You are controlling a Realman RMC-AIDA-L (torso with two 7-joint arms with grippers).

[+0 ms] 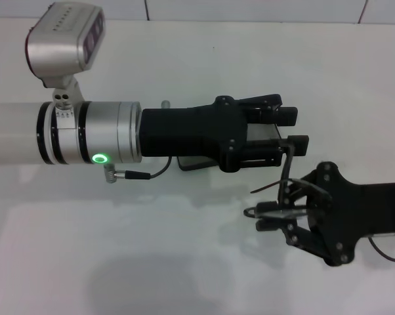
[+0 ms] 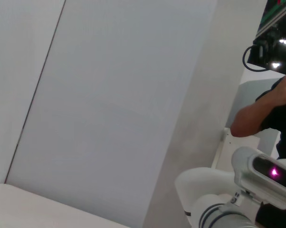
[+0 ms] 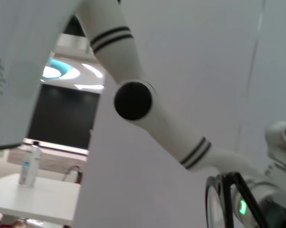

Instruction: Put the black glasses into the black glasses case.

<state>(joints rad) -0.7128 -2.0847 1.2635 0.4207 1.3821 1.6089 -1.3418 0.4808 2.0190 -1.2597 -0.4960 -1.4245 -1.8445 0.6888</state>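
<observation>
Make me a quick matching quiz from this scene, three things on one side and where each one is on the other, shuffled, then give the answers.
Things:
1. left gripper
2. right gripper
3. black glasses case

Places:
A. mostly hidden under the left gripper's body
B. lower right of the head view, shut on the black glasses
C. middle of the head view, fingers pointing to the robot's right

Pairs: 1-C, 2-B, 3-A

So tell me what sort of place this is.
Probably a robotics lab or test room: a plain white table as work surface, bare white wall panels, and a person standing by dark equipment behind the robot's white arm.
</observation>
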